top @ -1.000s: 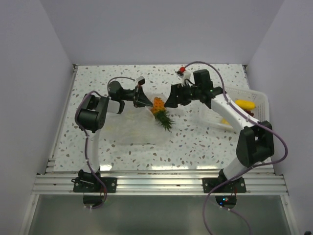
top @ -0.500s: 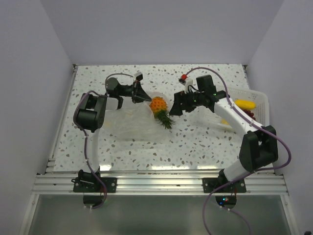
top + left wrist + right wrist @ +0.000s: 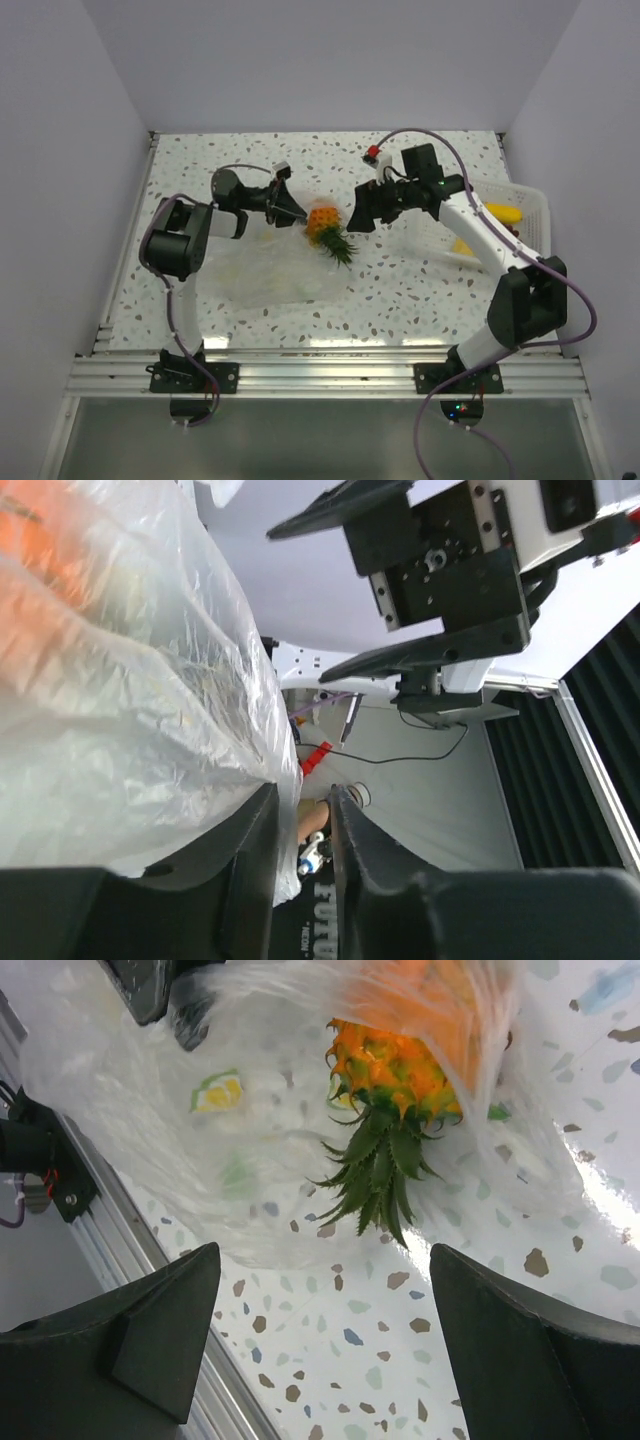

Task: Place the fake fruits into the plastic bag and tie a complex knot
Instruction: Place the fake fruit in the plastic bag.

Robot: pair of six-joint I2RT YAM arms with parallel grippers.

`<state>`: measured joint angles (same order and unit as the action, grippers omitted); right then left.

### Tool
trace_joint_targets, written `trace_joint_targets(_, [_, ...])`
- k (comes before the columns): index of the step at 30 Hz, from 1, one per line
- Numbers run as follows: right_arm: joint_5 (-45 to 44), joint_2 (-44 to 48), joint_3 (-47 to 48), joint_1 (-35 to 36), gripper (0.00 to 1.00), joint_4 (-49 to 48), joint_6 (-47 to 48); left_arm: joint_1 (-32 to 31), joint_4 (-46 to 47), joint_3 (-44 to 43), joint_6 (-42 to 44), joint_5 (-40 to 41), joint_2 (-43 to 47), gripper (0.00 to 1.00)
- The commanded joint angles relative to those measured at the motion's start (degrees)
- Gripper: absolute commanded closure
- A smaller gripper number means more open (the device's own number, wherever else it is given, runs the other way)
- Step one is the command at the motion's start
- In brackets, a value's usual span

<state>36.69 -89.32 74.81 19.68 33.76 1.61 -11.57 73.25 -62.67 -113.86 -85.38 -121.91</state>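
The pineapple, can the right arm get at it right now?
Probably yes. The right gripper hangs open beside the pineapple, nothing between them, and the leafy crown pokes out of the plastic bag. The orange body lies partly under the film.

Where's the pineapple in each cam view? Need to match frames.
Top external: pineapple at picture centre, leaves toward lower right.
Left wrist: orange blur top left, seen through the bag.
Right wrist: top centre, leaves pointing down.
Shared landmark: the clear bag, against the pineapple in all three.
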Motion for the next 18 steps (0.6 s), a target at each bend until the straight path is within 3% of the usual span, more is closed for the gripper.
trace_joint_targets(1, [-1.1, -1.6, 4.4, -0.2, 0.11, 4.5, 3.2, 2.4, 32.6, 0.3, -14.1, -0.7, 4.8, 0.65])
trace_joint_targets(2, [-1.4, -1.8, 4.5, -0.3, 0.11, 4.6, 3.1, 3.0, 29.3, -1.4, -14.4, 0.6, 4.7, 0.65])
trace_joint_targets(4, [-1.5, -2.0, 4.6, -0.2, 0.11, 4.7, 3.0, 3.5, 25.8, -5.7, -12.8, 2.3, 4.4, 0.81])
trace_joint_targets(7, [-1.6, -3.0, 5.8, -0.2, 0.11, 5.4, 2.7, 3.4, 13.9, -3.9, -1.6, 5.0, 6.5, 0.89])
trace_joint_targets(8, [-1.7, -3.3, 6.1, -0.3, 0.1, 5.8, 2.8, 3.6, -10.3, -3.2, 6.8, 5.7, 7.9, 0.91])
trace_joint_targets(9, [-2.1, -3.7, 7.1, -0.1, 0.1, 6.7, 3.1, 3.8, -28.1, -3.6, 31.5, 7.1, 9.2, 0.95])
trace_joint_targets(10, [-2.1, -3.7, 7.4, -0.2, 0.1, 6.9, 3.7, 4.8, -49.6, -10.5, 47.4, 13.8, 9.8, 0.98])
trace_joint_targets(11, [-2.2, -3.8, 7.6, -0.2, 0.1, 6.9, 3.8, 4.8, -82.8, -15.5, 70.4, 17.1, 8.5, 0.99])
trace_joint_targets(12, [-1.9, -3.5, 7.8, -0.1, 0.1, 6.9, 3.7, 4.7, -90.8, -19.5, 75.4, 19.3, 7.0, 1.0])
trace_joint_targets(13, [-1.8, -3.4, 7.6, -0.2, 0.1, 6.7, 3.8, 5.0, -94.1, -21.4, 75.9, 21.3, 5.8, 1.0])
trace_joint_targets(14, [-1.9, -3.3, 7.4, -0.1, 0.1, 6.3, 3.6, 5.2, -89.6, -20.0, 72.1, 21.6, 6.2, 1.0])
trace_joint_targets(16, [-1.3, -3.3, 7.0, -0.1, 0.1, 6.2, 3.6, 5.9, -89.9, -18.2, 72.6, 27.2, 8.1, 1.0])
trace_joint_targets(18, [-2.3, -2.1, 5.2, -0.2, 0.11, 3.6, 2.7, 4.6, -94.0, -20.0, 79.3, 33.7, 9.7, 1.0])
